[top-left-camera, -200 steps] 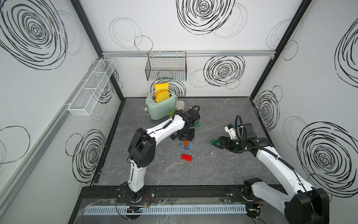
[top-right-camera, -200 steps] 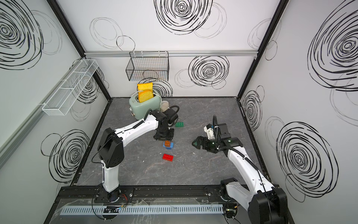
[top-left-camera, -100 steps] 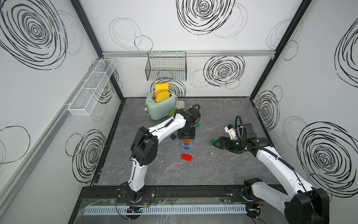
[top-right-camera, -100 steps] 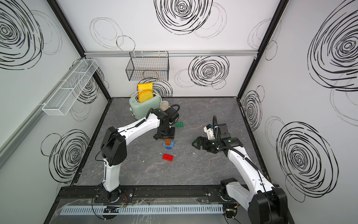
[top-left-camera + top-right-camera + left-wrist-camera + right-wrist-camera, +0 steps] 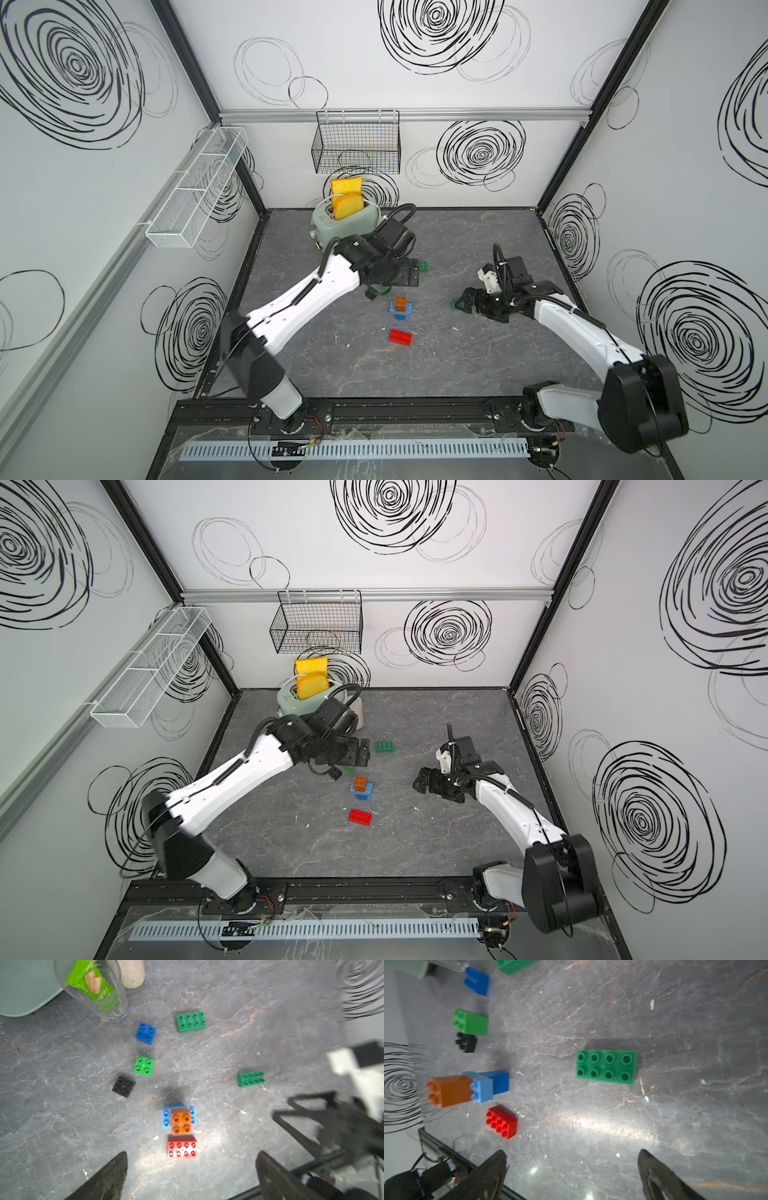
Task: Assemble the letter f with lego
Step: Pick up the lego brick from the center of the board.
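Since a second ago the left claw [image 5: 191,1156] has opened and drawn back from the stack: an orange brick [image 5: 181,1122] sits studs-up on a light blue brick [image 5: 166,1119], whose long axis runs across the claw's wide, empty gap. So does the red brick [image 5: 182,1149], nearer its fingertips. Ahead of the right claw [image 5: 572,1153], also spread and empty, a green oblong brick [image 5: 606,1067] lies crosswise. Print on the green packet [image 5: 89,980] in the glass [image 5: 116,1007] is unreadable.

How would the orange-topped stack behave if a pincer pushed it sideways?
Pushed high, the stack probably tips: three bricks tall on a small blue base. Pushed low, it may slide on the glossy tabletop. It looks stiff, light plastic.
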You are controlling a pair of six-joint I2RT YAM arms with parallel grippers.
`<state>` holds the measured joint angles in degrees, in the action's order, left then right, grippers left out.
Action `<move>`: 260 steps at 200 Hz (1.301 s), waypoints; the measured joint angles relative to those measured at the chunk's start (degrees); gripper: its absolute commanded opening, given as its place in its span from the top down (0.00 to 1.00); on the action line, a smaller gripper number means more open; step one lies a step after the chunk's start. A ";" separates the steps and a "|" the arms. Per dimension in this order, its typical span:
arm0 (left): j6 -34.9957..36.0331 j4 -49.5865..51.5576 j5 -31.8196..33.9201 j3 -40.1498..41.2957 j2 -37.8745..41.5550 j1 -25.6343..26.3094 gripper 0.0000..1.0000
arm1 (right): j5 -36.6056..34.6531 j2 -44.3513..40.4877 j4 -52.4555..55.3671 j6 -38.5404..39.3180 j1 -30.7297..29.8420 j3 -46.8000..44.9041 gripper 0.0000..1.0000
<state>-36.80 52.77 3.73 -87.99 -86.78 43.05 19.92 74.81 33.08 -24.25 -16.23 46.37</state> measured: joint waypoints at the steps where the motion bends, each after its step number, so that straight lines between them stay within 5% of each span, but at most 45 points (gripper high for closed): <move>1: -0.11 -0.55 0.04 0.87 1.03 0.20 0.02 | -0.11 0.37 -0.15 0.00 -0.04 0.07 0.01; 45: -1.99 -10.73 0.79 25.64 24.44 2.01 0.02 | -7.96 14.47 -4.26 -0.04 -4.68 4.28 0.01; 90: -2.75 -13.00 -5.22 39.30 30.49 -9.73 0.02 | -14.56 21.94 -5.35 -1.07 -6.01 10.32 0.01; 206: -4.63 -18.69 -10.23 47.71 31.21 -16.24 0.02 | -19.17 24.39 -5.25 -0.09 -7.89 11.54 0.12; 260: -3.41 -22.01 -13.66 48.37 29.40 -19.76 0.01 | -21.27 24.39 -3.98 0.24 -9.94 12.09 0.41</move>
<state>-40.21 30.76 -9.93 -39.62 -57.39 23.29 -1.34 99.20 29.10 -24.01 -26.17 58.46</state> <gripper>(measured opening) 0.983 0.660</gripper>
